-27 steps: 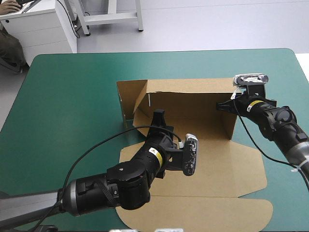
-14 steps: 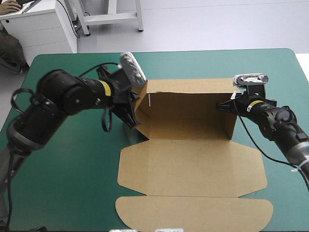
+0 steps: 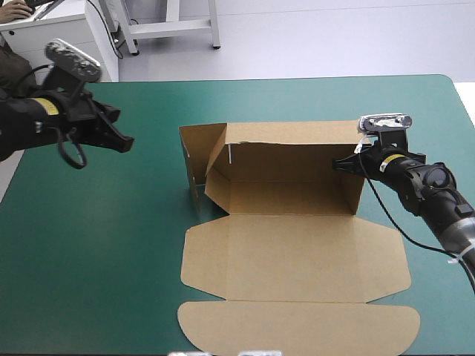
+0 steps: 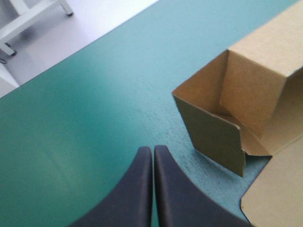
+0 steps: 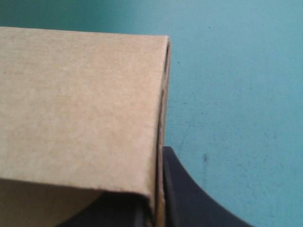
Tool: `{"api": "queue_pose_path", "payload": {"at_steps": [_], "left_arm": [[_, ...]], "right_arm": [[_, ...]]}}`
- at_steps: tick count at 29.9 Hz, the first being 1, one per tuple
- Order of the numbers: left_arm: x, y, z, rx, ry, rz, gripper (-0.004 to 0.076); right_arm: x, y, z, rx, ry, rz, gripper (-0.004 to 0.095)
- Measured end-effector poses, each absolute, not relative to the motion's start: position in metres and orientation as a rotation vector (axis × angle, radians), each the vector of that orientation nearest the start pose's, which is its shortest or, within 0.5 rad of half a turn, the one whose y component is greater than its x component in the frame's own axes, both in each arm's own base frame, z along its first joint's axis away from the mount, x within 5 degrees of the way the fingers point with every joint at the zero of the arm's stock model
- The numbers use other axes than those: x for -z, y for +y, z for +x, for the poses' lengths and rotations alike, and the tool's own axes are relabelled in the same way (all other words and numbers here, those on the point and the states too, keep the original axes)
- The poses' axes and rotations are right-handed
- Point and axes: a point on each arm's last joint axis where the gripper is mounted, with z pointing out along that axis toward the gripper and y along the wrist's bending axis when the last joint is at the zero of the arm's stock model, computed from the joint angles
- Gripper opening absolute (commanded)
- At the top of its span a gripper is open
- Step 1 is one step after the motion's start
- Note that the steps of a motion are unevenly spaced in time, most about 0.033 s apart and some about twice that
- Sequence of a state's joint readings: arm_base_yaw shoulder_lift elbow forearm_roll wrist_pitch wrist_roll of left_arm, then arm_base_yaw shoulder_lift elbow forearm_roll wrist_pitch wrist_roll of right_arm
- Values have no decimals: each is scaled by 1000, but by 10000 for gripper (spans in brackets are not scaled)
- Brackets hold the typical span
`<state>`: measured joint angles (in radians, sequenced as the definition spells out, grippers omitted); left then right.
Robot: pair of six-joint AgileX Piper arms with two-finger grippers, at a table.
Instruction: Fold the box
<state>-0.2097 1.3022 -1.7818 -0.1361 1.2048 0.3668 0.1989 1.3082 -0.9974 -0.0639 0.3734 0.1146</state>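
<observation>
At the centre of the bench (image 3: 111,245), on its teal-green cover, sits the box (image 3: 297,256), a cut sheet of brown board that is partly erected.

1. Box state. The back wall (image 3: 289,157) stands upright along the far side of the box. The right side wall (image 3: 354,187) is raised and meets the back wall at a corner. On the left of the box, the left side wall (image 3: 194,159) is also raised, with an inner flap (image 3: 217,178) leaning inward at an angle rather than sitting square. On the near side of the box, the large panel with side tabs (image 3: 297,259) lies flat on the cover, and the rounded flap (image 3: 297,328) lies flat beyond it, nearest the robot.

2. Right hand (image 3: 343,162). It is at the top far corner of the right side wall. The right wrist view shows the black fingers all but closed, one on each face of the board, so the wall is pinched between them.

3. Left hand (image 3: 125,142). It is well to the left of the box, raised above bare cover, apart from the board. The left wrist view shows its two black fingers (image 4: 142,189) pressed together in one pointed arch, with nothing between them. The left side wall lies ahead of it and off to one side.
</observation>
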Motion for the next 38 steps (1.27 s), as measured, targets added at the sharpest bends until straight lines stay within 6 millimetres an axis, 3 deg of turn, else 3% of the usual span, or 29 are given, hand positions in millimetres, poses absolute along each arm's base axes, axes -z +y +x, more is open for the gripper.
{"api": "queue_pose_path", "payload": {"at_steps": [5, 8, 13, 21, 26, 30, 38], "left_arm": [[-530, -33, 186, 10, 2022, 499, -8], [-533, -23, 164, -51, 1977, 426, -8], [-507, -15, 149, -106, 1999, 357, -8], [-435, -14, 141, -59, 2022, 276, -8], [-407, -14, 137, -49, 2044, 265, -8], [-396, -13, 140, -67, 2068, 274, -8], [-396, -12, 142, -89, 2046, 278, -8]], "right_arm": [[-320, 55, 283, -118, 2165, -147, -20], [-320, 55, 283, -116, 2166, -151, -20], [-320, 55, 283, -115, 2166, -152, -20], [-328, 53, 275, -102, 2157, -177, -20], [-339, 51, 263, -85, 2148, -207, -20], [-347, 53, 259, -108, 2168, -253, -20], [-380, 65, 252, -260, 2254, -361, -18]]}}
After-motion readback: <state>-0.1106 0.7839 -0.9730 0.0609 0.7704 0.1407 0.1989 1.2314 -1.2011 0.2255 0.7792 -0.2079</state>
